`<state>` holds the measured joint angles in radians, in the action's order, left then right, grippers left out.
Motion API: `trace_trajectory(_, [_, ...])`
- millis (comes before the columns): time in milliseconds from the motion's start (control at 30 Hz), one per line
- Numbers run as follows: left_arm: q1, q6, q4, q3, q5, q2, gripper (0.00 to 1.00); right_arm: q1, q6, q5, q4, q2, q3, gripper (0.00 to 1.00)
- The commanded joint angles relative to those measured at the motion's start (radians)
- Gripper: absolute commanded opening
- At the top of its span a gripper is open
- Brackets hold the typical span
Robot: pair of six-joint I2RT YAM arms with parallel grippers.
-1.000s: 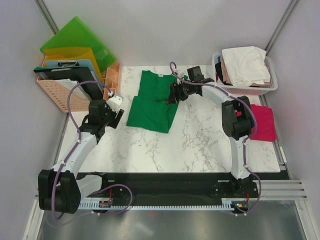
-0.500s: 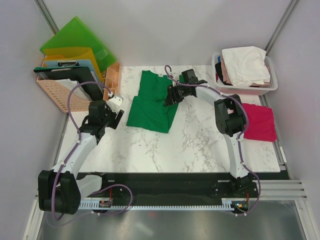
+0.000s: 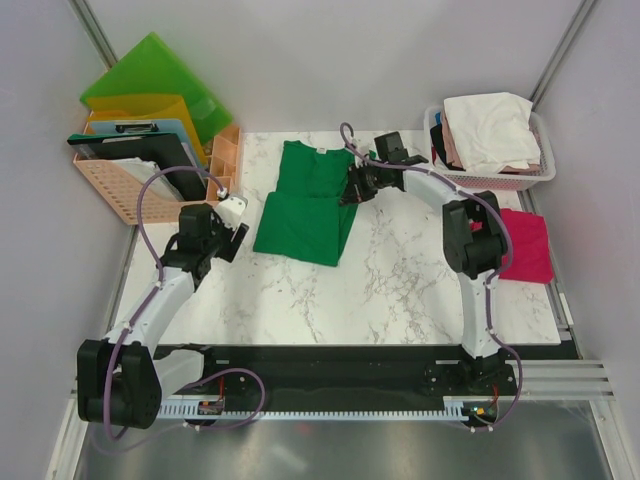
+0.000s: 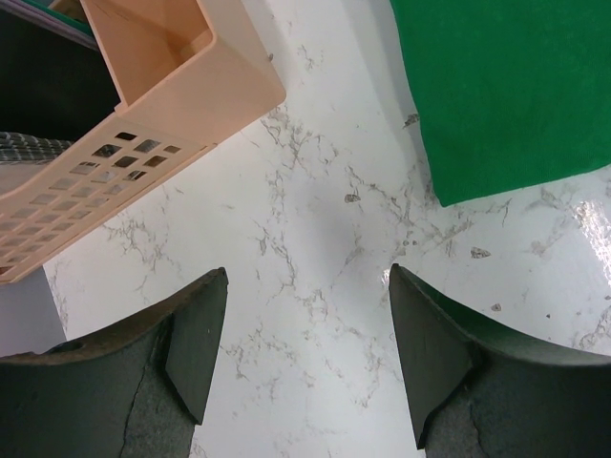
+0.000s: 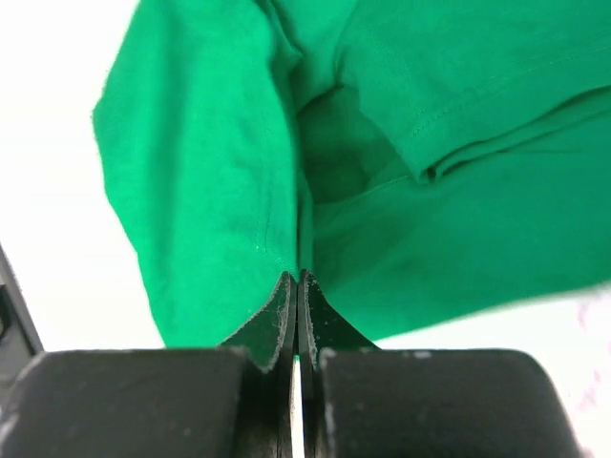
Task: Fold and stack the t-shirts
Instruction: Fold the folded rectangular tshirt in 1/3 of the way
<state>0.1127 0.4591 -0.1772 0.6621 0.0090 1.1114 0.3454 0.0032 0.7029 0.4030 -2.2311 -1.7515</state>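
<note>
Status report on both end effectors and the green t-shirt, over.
Left end effector open above white marble table. Right end effector shut on deep green cloth t-shirt. Peach plastic basket near left, clear of shirt.

Bright and even, from overhead. Leaves only faint, soft shadows on the marble table (image 3: 400, 285). Reads sharp in the top view. Glares off the marble at the right edge of the left wrist view; lays a pale grey shadow beside the peach basket (image 4: 172, 86). Burns to pure white around the green t-shirt (image 5: 210, 191) in the right wrist view; shows stitching crisp, the right gripper (image 5: 298, 284) slightly soft.
</note>
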Motion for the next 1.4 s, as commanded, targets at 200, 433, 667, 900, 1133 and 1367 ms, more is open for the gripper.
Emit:
trace_trajectory(200, [-0.005,0.000,0.051,0.002,0.025,-0.001,0.76,-0.043,-0.100,0.006,0.137,0.183,0.017,0.38])
trace_trajectory(433, [-0.005,0.004,0.047,-0.010,0.029,-0.008,0.75,-0.059,-0.140,0.004,0.161,0.217,0.083,0.90])
trace_trajectory(667, [-0.005,-0.003,0.048,-0.016,0.040,0.002,0.76,-0.054,-0.147,-0.015,0.155,0.275,0.129,0.78])
trace_trajectory(900, [-0.005,-0.020,0.058,-0.028,0.060,0.021,0.74,0.052,-0.224,-0.185,0.111,0.378,0.282,0.00])
trace_trajectory(1133, [-0.004,-0.020,0.058,-0.021,0.072,0.053,0.74,0.138,-0.240,-0.227,0.091,0.275,0.267,0.74])
trace_trajectory(1367, [-0.004,-0.014,0.054,-0.050,0.074,0.034,0.74,0.139,-0.178,-0.194,0.097,0.127,0.087,0.92])
